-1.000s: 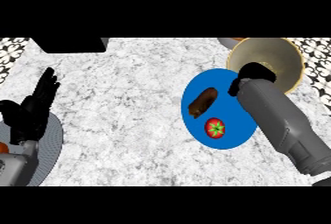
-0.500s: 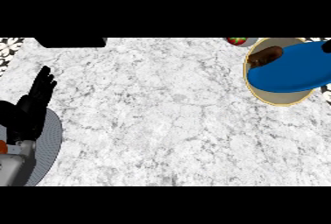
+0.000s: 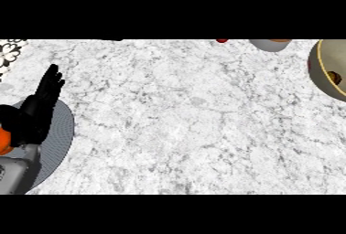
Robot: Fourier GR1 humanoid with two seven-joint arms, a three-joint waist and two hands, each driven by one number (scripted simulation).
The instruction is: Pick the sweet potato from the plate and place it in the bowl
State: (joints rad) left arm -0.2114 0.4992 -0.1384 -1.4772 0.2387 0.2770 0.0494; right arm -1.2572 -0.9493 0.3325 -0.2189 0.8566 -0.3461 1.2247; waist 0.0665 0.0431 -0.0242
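Observation:
The beige bowl (image 3: 330, 64) with a yellow rim is cut off by the right edge of the head view. A small dark brown patch (image 3: 336, 78) shows inside it; I cannot tell whether it is the sweet potato. The blue plate and my right hand are out of view. My left hand (image 3: 35, 112) rests open at the left edge, fingers straight and pointing up, holding nothing.
A grey round mat (image 3: 59, 132) lies under my left forearm, with an orange thing (image 3: 4, 141) at the left edge. At the top edge sit a grey object (image 3: 269, 45) and a small red thing (image 3: 222, 40). Marble counter (image 3: 182, 119) fills the middle.
The blue plate, over the bowl half a second ago, and my right hand have left the view. The bowl now sits further right. The left hand keeps its pose.

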